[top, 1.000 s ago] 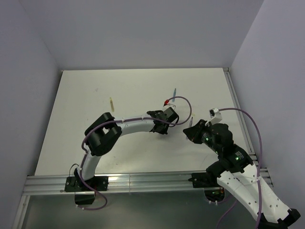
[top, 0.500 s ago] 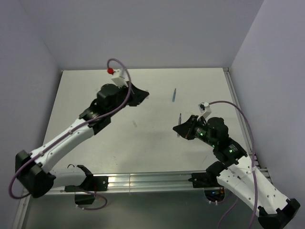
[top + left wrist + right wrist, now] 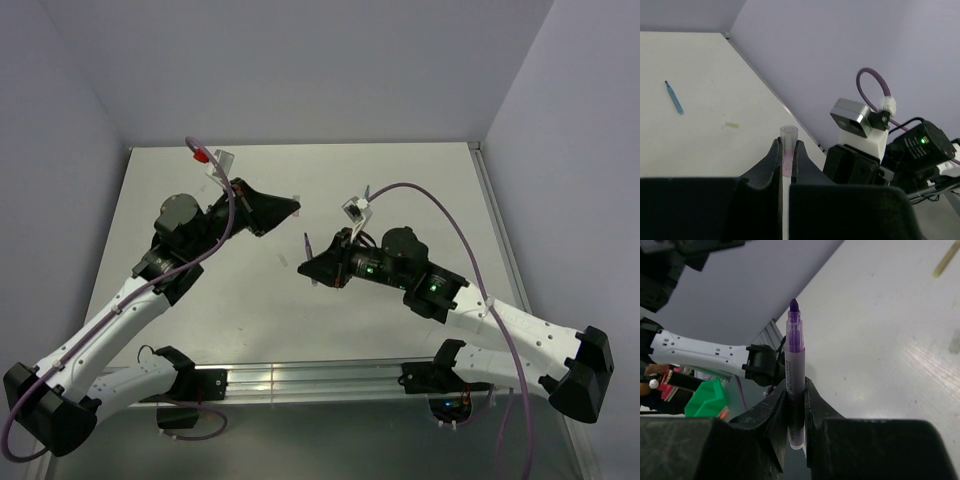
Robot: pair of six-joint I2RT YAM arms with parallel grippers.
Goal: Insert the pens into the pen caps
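My left gripper [image 3: 293,206] is shut on a pale clear pen cap [image 3: 788,149], held upright above the table with its open end out past the fingertips [image 3: 775,148]. My right gripper [image 3: 306,267] is shut on the grey-purple pen [image 3: 795,371], tip pointing out; the pen also shows in the top view [image 3: 306,243]. The two grippers hang close together over mid-table, pen tip a short way below the cap. The blue pen [image 3: 674,97] and another pale cap stub [image 3: 731,125] lie on the table. The yellow pen [image 3: 945,262] lies far off.
The white table [image 3: 420,180] is walled by lavender panels at the back and sides. A metal rail [image 3: 300,378] runs along the near edge. The right arm's white wrist camera [image 3: 856,120] and purple cable are close beside my left gripper.
The right gripper has swung left across the table with the purple pen, up near the left gripper. The left arm has stretched out and lifted, its gripper now at mid-table height with the cap.
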